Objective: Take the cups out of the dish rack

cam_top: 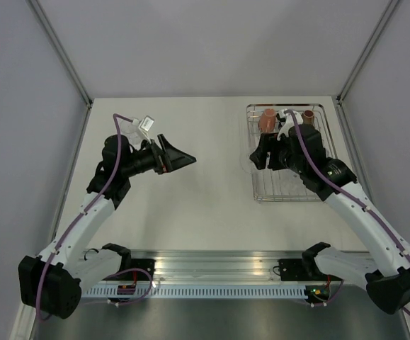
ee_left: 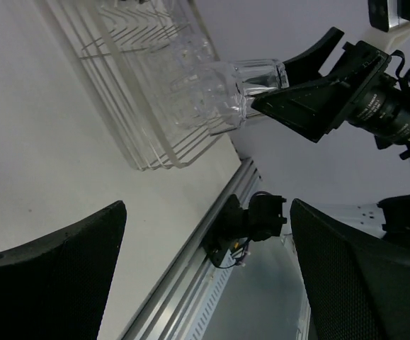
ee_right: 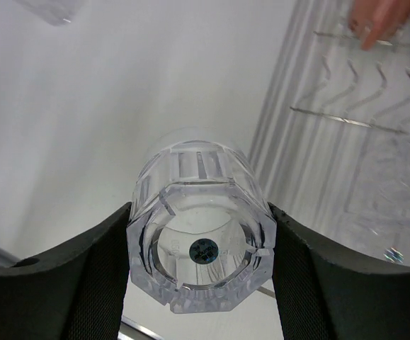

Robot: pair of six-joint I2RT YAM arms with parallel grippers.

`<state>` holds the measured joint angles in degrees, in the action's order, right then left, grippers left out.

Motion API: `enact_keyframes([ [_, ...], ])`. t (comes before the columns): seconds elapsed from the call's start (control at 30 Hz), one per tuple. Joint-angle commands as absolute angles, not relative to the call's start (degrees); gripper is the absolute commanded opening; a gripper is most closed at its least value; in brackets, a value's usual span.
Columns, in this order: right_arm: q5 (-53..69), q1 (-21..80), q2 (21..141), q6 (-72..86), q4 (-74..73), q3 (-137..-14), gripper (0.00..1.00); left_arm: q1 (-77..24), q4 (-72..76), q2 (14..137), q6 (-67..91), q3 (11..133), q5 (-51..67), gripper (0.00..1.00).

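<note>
Cups that can be counted are one clear faceted tumbler [ee_right: 201, 234], clamped between the closed fingers of the right gripper [cam_top: 256, 157] at the left edge of the dish rack [cam_top: 311, 193], another clear tumbler on the bench at the far left, behind the left gripper, and a salmon-orange mug [cam_top: 268, 120] and a brown mug [cam_top: 309, 115] at the rack's far end. Further tumblers inside are too blurred to be counted. The left gripper [cam_top: 185, 159] is held spread wide and empty over the bench's [cam_top: 212, 134] left half, pointed toward the rack in the far right corner.

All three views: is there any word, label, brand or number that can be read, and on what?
None can be read.
One dark round mark on the base of the glass tumbler in the right pincer is too blurred to tell if it bears text.
</note>
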<state>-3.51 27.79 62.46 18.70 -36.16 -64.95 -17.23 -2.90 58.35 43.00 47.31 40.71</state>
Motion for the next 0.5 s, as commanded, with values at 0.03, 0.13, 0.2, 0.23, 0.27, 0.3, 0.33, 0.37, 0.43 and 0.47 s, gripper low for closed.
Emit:
enact_keyframes([
  [0.03,16.6,27.9,58.3,21.8,-19.8,-62.6,0.44,-17.7,26.6,59.0,59.9,43.1,51.6,0.99],
  [0.13,23.2,27.8,56.8,27.1,-10.5,-60.0,0.43,-17.7,35.0,60.7,66.1,41.4,53.4,0.99],
  [0.2,25.8,27.8,56.4,31.7,-3.7,-58.2,0.43,-17.7,41.9,62.0,70.7,40.5,54.8,0.99],
  [0.23,27.8,27.8,56.2,33.0,-1.3,-57.6,0.43,-17.8,44.9,62.4,72.3,40.2,55.0,0.99],
  [0.27,28.6,27.9,56.2,34.7,1.4,-57.0,0.43,-17.8,47.0,62.5,75.2,39.4,55.1,0.99],
  [0.3,29.0,27.9,56.0,37.1,5.5,-55.8,0.43,-18.0,48.3,62.8,76.2,39.2,54.8,0.99],
  [0.33,29.8,27.8,55.9,38.3,7.6,-55.1,0.43,-18.2,50.0,62.8,76.7,39.2,54.8,0.99],
  [0.37,30.1,27.9,55.8,39.3,9.6,-53.9,0.42,-18.5,49.8,62.8,76.7,39.4,54.6,0.99],
  [0.43,30.4,27.9,56.1,42.1,14.9,-52.8,0.43,-19.2,49.4,62.9,76.7,39.7,54.3,0.99],
  [0.47,31.0,27.9,56.7,42.8,16.3,-52.1,0.43,-19.6,49.6,63.1,76.8,40.1,54.4,0.97],
])
